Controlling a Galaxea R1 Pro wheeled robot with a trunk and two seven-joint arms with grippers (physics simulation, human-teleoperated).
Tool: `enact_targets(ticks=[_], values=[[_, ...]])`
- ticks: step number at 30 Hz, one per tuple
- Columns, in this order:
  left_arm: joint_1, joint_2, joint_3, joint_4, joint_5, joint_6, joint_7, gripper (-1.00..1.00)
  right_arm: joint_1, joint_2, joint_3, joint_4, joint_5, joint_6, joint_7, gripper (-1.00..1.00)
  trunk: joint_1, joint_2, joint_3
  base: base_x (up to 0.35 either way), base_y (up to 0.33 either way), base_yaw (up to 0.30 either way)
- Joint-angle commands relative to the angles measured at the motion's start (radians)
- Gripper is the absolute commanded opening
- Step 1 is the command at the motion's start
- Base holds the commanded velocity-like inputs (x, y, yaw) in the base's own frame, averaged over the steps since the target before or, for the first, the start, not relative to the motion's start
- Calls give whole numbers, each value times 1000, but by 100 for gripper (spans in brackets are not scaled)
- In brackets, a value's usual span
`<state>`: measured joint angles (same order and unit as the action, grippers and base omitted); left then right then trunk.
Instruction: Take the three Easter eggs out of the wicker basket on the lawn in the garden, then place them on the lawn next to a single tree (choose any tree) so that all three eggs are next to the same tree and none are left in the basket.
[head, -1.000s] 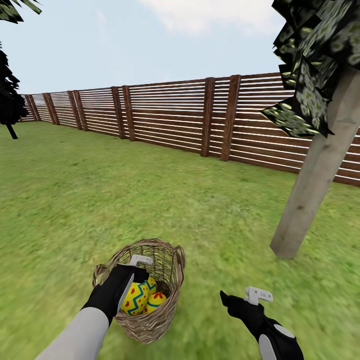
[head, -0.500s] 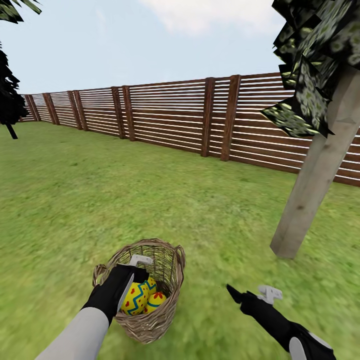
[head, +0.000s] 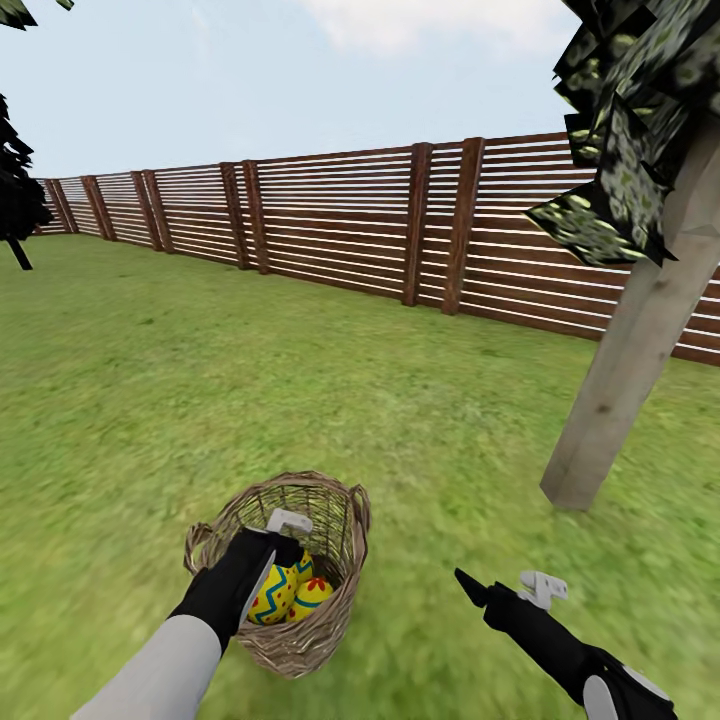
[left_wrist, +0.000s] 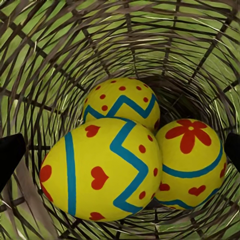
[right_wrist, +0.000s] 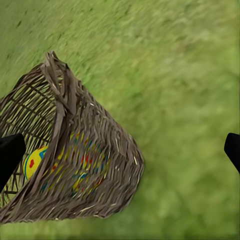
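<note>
The wicker basket stands on the lawn just in front of me, with the three Easter eggs inside it. My left gripper reaches down into the basket's mouth and is open. In the left wrist view its black fingertips sit wide apart on either side of the eggs: a large one, one behind it and a flower-painted one. My right gripper hovers open and empty over the grass to the right of the basket.
A tree with a pale trunk and dark speckled foliage rises at the right, a short way beyond the basket. A brown slatted fence closes the garden behind. A black tree stands at the far left.
My right arm has swung out to the right and turned. The whole picture has shifted a little upward with the camera. The left gripper stays inside the basket over the eggs.
</note>
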<state>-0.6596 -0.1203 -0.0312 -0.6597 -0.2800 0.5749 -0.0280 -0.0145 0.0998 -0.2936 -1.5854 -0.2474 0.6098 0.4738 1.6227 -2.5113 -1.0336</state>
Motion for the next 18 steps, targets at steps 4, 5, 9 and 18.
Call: enact_targets(ticks=[4, 5, 9, 18], values=[[0, 0, -6, -1, -8, 5, -4, 100, -1, 1, -3, -1, -4, 12, 3, 100, 0, 0, -1, 0, 0, 0], [0, 0, -7, -1, -8, 6, -4, 100, -1, 1, -3, -1, -4, 15, 3, 100, 0, 0, -1, 0, 0, 0], [0, 1, -10, -1, -9, 6, -7, 100, -1, 1, -4, -1, -4, 30, 2, 100, 0, 0, -1, 0, 0, 0], [0, 2, -14, -1, -10, 8, -10, 100, -2, 1, -4, -1, -4, 36, 0, 100, 0, 0, -1, 0, 0, 0]])
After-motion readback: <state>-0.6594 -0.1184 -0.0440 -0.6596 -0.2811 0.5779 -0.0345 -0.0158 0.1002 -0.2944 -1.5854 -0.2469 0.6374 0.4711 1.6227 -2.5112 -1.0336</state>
